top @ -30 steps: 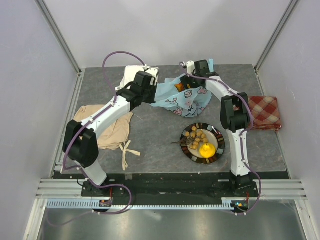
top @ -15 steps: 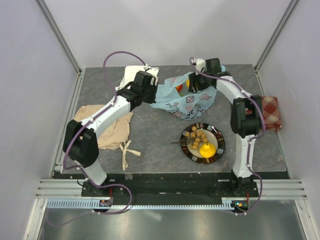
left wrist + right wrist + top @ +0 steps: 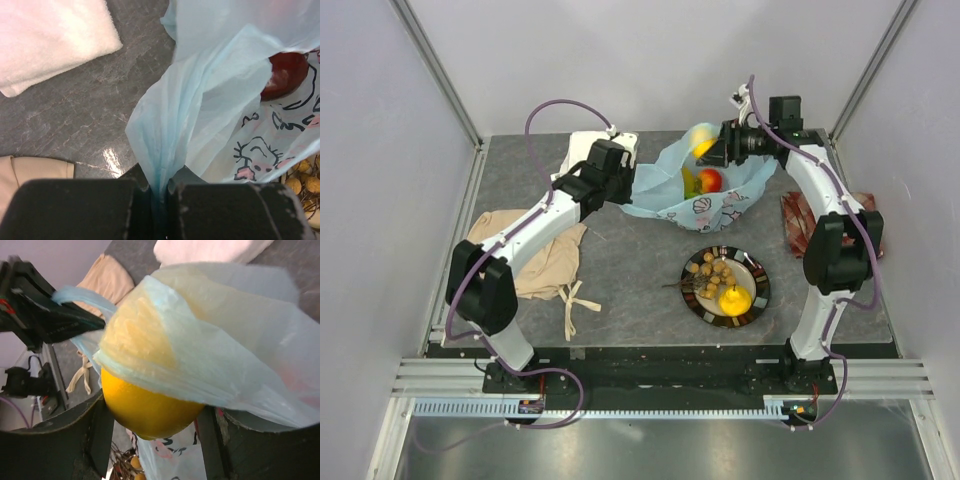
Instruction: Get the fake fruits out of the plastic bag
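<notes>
A grey, stone-patterned tabletop [image 3: 620, 270] sits between pale lilac walls [image 3: 380, 120]. At its far middle lies the plastic bag [image 3: 720, 195], one edge clenched in the left tool [image 3: 159, 192]. The right tool [image 3: 155, 420], above the bag's far rim, grasps a yellow lemon [image 3: 150, 405] with bag film draped over it. A red apple [image 3: 710, 180] shows inside the bag. Nearer the front, a plate [image 3: 757, 300] holds a berry cluster [image 3: 712, 272] and a pear [image 3: 734, 299]. White cloth [image 3: 588, 148], beige cloth [image 3: 535, 260] and checked cloth [image 3: 800, 215] lie around.

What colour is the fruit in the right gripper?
Yellow lemon, partly under the bag; clearest in the right wrist view.
</notes>
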